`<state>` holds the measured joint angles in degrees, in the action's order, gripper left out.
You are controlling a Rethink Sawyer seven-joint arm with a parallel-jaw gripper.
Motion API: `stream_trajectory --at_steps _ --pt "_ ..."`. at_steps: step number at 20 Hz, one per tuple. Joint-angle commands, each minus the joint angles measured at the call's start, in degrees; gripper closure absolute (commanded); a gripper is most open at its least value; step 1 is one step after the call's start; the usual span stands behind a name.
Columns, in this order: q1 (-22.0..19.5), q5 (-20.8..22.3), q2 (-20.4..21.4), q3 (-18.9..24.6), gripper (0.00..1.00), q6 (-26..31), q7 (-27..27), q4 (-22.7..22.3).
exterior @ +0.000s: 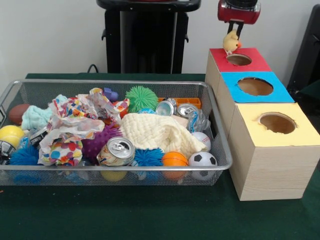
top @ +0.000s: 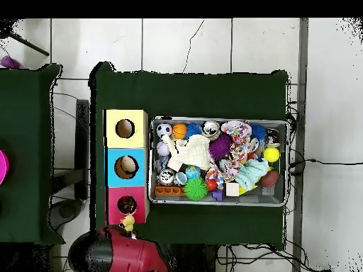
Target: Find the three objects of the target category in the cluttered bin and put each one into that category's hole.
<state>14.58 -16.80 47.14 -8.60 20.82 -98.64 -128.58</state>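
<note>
The green-covered table carries a silver wire-mesh bin crowded with balls, crushed cans, crumpled patterned paper and a cream cloth. To its right stands a row of three wooden boxes: the near yellow-topped box, the middle blue-topped box and the far red-topped box, each with a round hole. The red end effector hangs just above the red box's hole, clamped on a small yellow plush duck (orange at one side).

One bin, three boxes, several cans.
</note>
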Motion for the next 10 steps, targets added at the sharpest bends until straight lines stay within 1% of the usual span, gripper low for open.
stream_trajectory --at_steps 1,6,10 --pt "0.71 2.07 -0.08 -0.93 1.00 7.98 -8.81 14.38" --pt "0.37 3.88 0.90 -1.12 1.00 12.52 -7.92 16.44" --pt "-0.67 4.85 1.19 -0.52 1.00 13.86 -6.95 17.35"
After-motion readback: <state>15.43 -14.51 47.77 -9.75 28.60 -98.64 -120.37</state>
